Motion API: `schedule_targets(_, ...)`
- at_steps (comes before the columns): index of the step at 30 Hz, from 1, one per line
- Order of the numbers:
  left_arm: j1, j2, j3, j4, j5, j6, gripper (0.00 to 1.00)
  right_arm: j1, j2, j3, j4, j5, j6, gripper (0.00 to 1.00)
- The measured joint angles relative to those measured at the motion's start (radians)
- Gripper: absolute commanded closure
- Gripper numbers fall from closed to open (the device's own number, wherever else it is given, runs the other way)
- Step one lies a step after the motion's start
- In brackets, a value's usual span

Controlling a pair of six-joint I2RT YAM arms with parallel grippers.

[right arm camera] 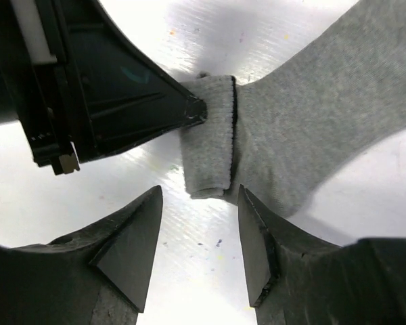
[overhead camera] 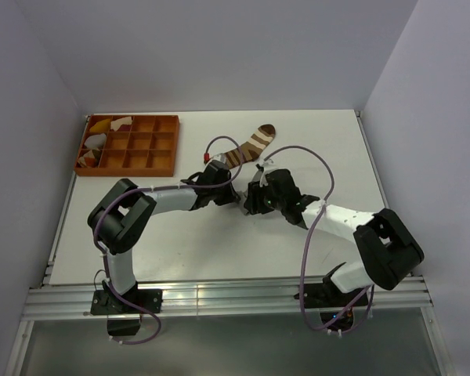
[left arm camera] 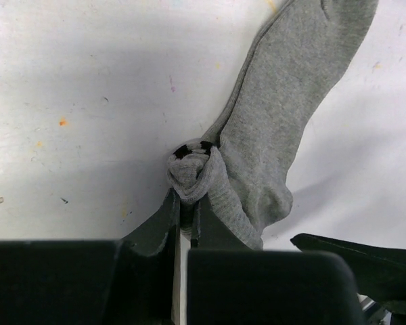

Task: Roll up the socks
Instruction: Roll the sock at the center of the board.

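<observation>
**Clamping of the plain grey fabric ankle sock (left arm camera: 284, 101) at its cuff by the left pincer (left arm camera: 188, 200); right pincer (right arm camera: 199, 194) standing apart**

1. Left pincer. The two fingers are drawn together with a bunch of cuff fabric nipped between their tips. The bunch is turned over on itself into a short roll, and dark stripe marks show on its top. From this roll the rest of the grey sock runs flat across the white worktop (overhead camera: 321, 141), ahead of the pincer and to its right.

2. Right pincer. The jaws are spread wide and hold nothing. They sit low over the worktop, one tip on either side of the near end of the rolled cuff. Whether the right-hand tip touches the sock's body cannot be told. The left pincer's tip meets the cuff from the opposite side, directly ahead of the right pincer.

3. Second sock. The brown fabric ankle sock with white stripes (overhead camera: 251, 145) lies unrolled on the worktop beyond both pincers, slanting away from them. Its near end comes close to the left wrist; contact there cannot be told.

4. Other items. An orange compartmented tray (overhead camera: 158, 160) sits well off to the left of the left pincer, towards the worktop's far corner. Yellow and white cloth pieces (overhead camera: 102, 133) lie in the compartments furthest from the pincer.
</observation>
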Motion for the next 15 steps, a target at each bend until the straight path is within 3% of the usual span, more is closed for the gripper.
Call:
schedule_targets(8, -0.002, 0.0, 0.048, -0.103, -0.008, 0.036, 1.0, 0.147, 0.0, 0.0, 0.002, 0.221, -0.134, 0.4)
schedule_targets(15, -0.002, 0.0, 0.072, -0.156, -0.008, 0.054, 1.0, 0.252, 0.033, 0.0, 0.055, 0.348, -0.219, 0.46)
